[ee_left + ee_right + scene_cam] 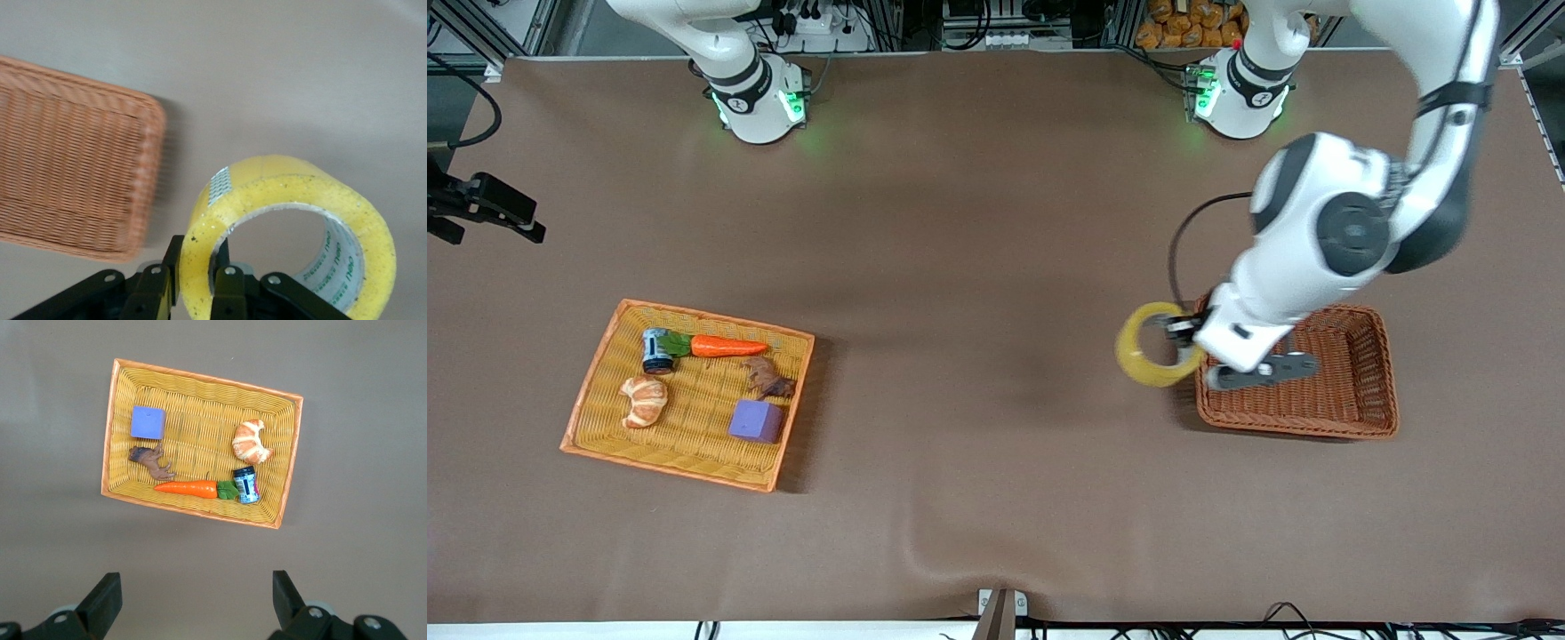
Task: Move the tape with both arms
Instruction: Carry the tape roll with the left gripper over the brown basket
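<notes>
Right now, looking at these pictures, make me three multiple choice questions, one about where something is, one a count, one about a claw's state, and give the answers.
1. Where is the tape?
A. In the yellow tray
B. Held by the left claw, in the air beside the brown basket
C. Lying on the bare table

2. How many items lie in the yellow tray?
A. Three
B. Five
C. Seven

3. What state is the right claw in?
A. Open, holding nothing
B. Shut on the carrot
C. Shut on the tape

Answers:
1. B, since the left wrist view shows the fingers clamping the roll's wall, with the basket alongside.
2. B, namely carrot, croissant, purple cube, small can and a brown piece.
3. A, as its fingers stand wide apart above the tray.
</notes>
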